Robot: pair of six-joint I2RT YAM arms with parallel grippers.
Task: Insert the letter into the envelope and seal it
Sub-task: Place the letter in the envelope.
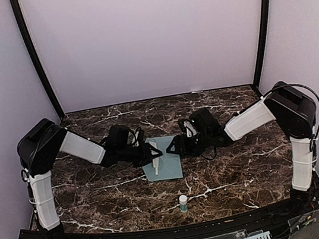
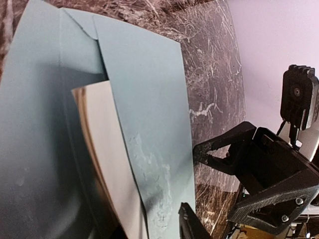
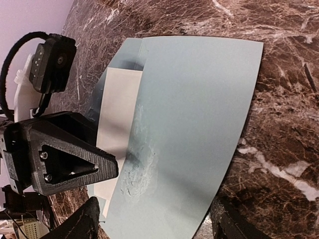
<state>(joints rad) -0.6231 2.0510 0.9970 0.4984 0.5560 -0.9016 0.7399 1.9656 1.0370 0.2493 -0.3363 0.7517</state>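
Note:
The pale teal envelope (image 1: 168, 160) lies flat on the marble table between the two arms. The white letter (image 2: 107, 149) sits partly tucked under the envelope's (image 2: 149, 89) folded panel, its long edge still showing. A whitish smear marks the panel near the fold (image 3: 142, 169). My left gripper (image 2: 147, 226) is at the envelope's left edge, jaws a little apart around the letter's end and the panel edge. My right gripper (image 3: 157, 226) stands wide open astride the envelope's (image 3: 199, 99) right end, holding nothing. The two grippers (image 1: 154, 150) (image 1: 172, 146) face each other closely over it.
A small white glue stick (image 1: 183, 203) stands upright near the table's front edge, in front of the envelope. The right gripper's black fingers (image 2: 209, 154) reach close beside the envelope in the left wrist view. Pale walls enclose the table.

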